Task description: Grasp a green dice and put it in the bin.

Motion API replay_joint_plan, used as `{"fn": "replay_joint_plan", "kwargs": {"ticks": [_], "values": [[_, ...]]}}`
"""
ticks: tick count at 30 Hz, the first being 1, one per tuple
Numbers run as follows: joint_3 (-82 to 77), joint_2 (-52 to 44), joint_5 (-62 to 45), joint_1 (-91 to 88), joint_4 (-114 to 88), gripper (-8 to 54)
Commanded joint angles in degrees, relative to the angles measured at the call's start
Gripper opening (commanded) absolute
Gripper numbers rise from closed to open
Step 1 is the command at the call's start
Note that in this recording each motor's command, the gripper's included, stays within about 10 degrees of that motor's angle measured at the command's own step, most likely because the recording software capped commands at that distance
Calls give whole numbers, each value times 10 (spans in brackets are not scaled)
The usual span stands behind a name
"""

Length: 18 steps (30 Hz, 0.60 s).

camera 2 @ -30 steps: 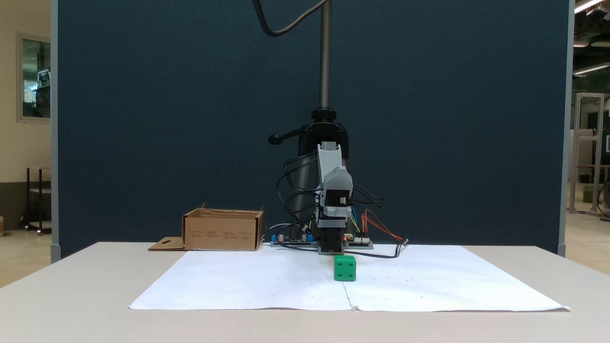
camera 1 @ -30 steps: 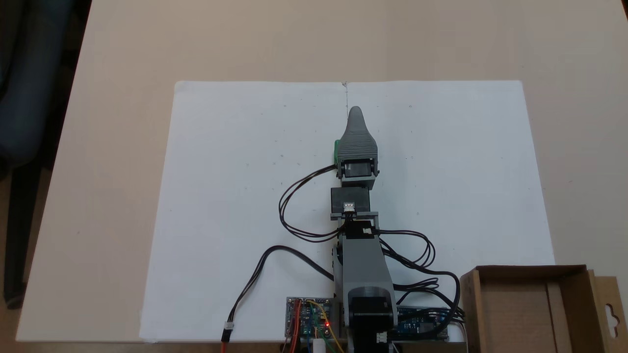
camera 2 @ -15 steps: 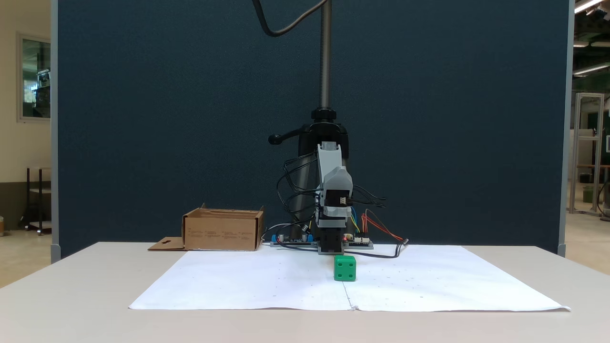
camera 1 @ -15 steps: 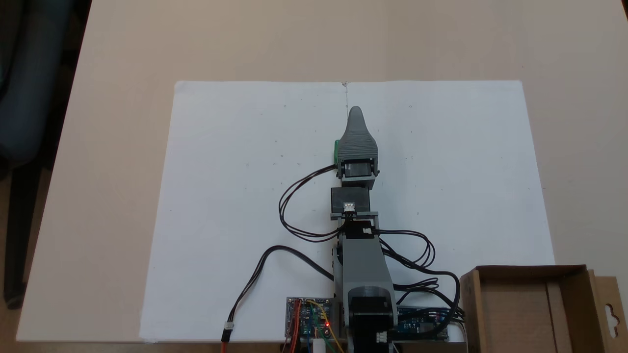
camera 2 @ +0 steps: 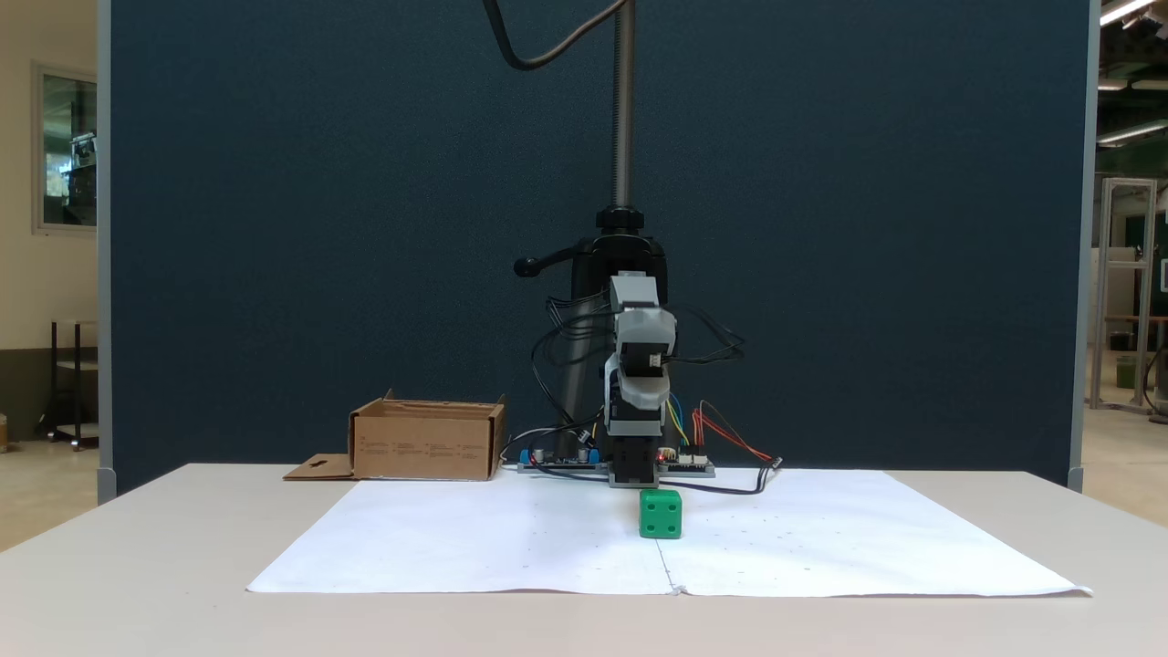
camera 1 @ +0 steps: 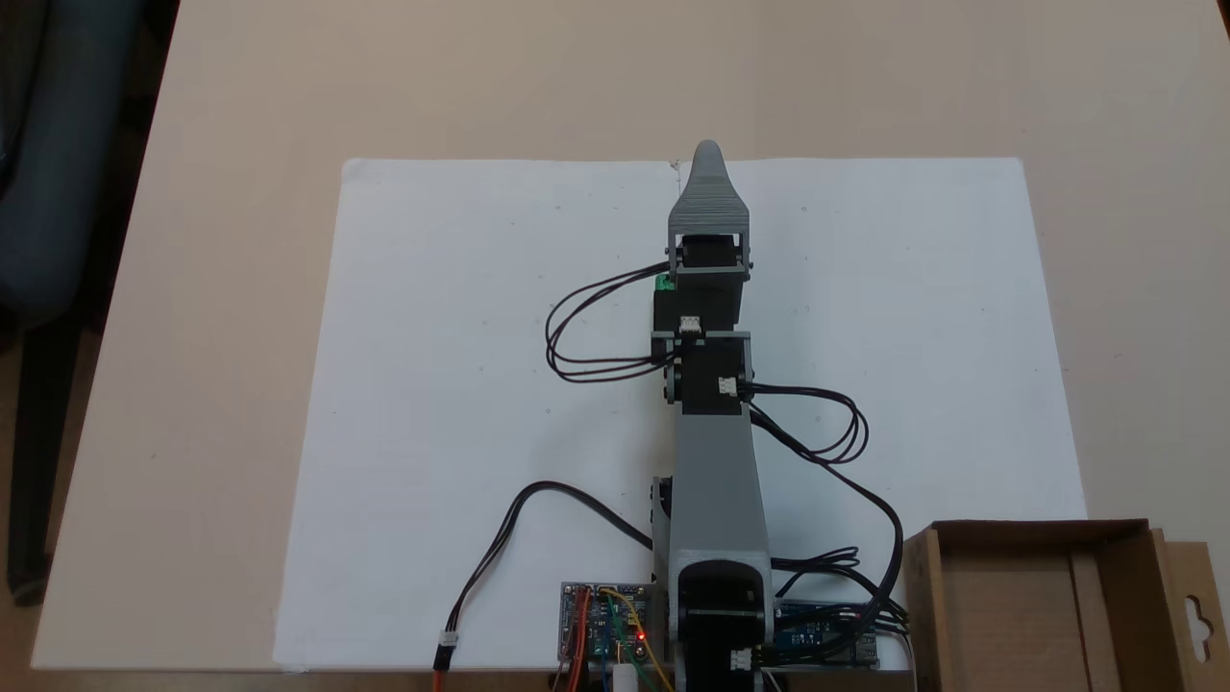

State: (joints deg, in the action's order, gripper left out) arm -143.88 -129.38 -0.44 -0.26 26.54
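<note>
The pincer point(camera 1: 707, 154) is pointing toward 12 o'clock; whether it is clenched I cannot tell. One green dice point(camera 2: 661, 513) is sitting on the paper point(camera 2: 511, 547), mostly hidden under the arm in a fixed view point(camera 1: 663, 284). One bin point(camera 1: 1019, 615), at 5 o'clock, is being cut off.

This looks like a lab or workshop hall. A dark blue partition screen point(camera 2: 365, 228) stands behind the table point(camera 2: 137, 584); past its edge at 3 o'clock, ceiling strip lights point(camera 2: 1127, 11) and a metal frame rack point(camera 2: 1127, 292) show in an open hall. Bare circuit boards point(camera 1: 605, 630) with loose wiring sit at the table's 6 o'clock edge, and a clamp pole point(camera 2: 623, 100) rises behind the arm.
</note>
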Motion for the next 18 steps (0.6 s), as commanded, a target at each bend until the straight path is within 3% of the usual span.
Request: {"fn": "replay_joint_plan", "kwargs": {"ticks": [1,18], "values": [[55,-63,-25,8,-89,425],[379,-62,93,11,-672,431]]}}
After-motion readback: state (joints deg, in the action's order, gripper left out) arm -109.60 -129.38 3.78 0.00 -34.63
